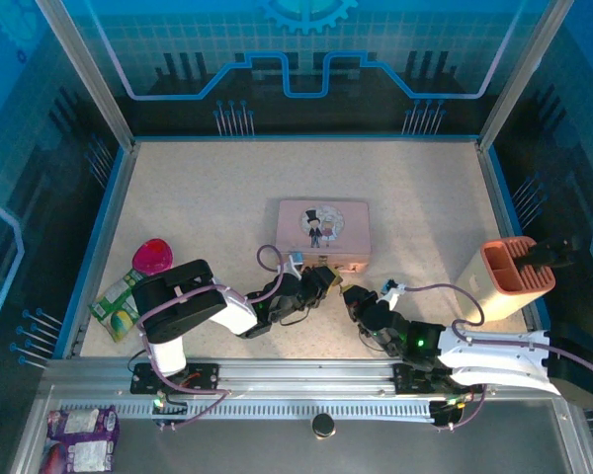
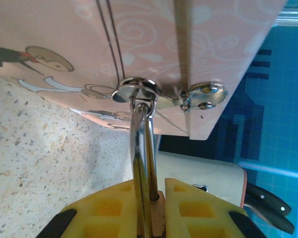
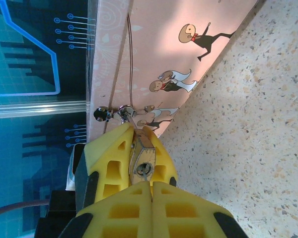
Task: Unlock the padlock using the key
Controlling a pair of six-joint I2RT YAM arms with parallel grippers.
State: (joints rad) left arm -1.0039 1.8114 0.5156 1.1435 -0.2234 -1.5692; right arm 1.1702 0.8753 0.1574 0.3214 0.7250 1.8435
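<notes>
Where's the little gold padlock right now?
The padlock is hooked on the clasp at the near edge of the pink tin, around the middle of the table in the top view. The left pincer is squeezing it.

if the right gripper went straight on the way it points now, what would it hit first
Likely the small brass padlock held in the left gripper, directly ahead of the right gripper; the gap is unclear.
</notes>
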